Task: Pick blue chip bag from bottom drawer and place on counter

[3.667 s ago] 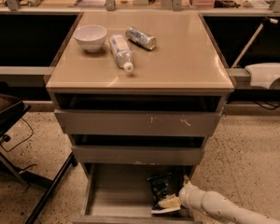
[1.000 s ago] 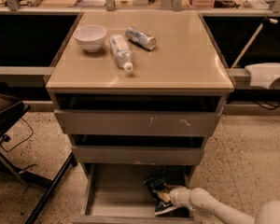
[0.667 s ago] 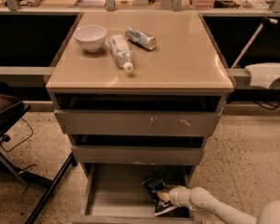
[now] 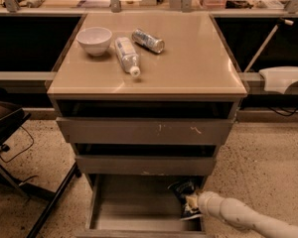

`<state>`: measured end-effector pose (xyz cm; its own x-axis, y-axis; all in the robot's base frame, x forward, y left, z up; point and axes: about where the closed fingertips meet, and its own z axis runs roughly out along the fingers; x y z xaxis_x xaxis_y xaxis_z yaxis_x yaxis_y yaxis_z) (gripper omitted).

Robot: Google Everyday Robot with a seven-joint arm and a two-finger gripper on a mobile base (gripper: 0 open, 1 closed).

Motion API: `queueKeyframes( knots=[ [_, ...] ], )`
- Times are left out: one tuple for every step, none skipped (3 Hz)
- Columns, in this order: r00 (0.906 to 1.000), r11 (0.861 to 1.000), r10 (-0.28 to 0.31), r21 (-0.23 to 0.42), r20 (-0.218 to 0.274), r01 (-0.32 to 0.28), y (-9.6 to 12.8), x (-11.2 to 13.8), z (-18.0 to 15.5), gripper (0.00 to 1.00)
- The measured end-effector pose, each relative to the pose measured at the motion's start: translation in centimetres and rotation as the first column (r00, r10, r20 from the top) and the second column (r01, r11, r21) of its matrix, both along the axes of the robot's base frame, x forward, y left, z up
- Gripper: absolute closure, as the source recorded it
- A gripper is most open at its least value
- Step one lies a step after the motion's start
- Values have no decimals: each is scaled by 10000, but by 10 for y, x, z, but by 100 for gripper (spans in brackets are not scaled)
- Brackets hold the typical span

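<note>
Where bottom drawer (image 4: pixel 134 202) stands open | blue chip bag (image 4: pixel 181 188) lies seemingly front-to-back, right side; gripper (image 4: pixel 191 202) at it, grip unclear

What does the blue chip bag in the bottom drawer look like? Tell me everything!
The blue chip bag is small, dark and crumpled, like shiny foil, with a lighter blue patch low down. It lies in the open bottom drawer, at the right side near the wall. The gripper, on a pale arm from the right, is right at the bag and hides part of it.
</note>
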<state>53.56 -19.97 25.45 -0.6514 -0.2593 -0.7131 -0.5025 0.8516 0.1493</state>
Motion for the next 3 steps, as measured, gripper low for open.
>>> queueKeyframes(
  knots=[
    [9899,9882,-1278,-774,605,1323,-52,-11,63,100],
    [9811,9718,-1722,-1474,886,1839,-74,-38,120,100],
    [9869,9728,-1345,-1776,889,1486,-67,-56,143,100]
  ],
)
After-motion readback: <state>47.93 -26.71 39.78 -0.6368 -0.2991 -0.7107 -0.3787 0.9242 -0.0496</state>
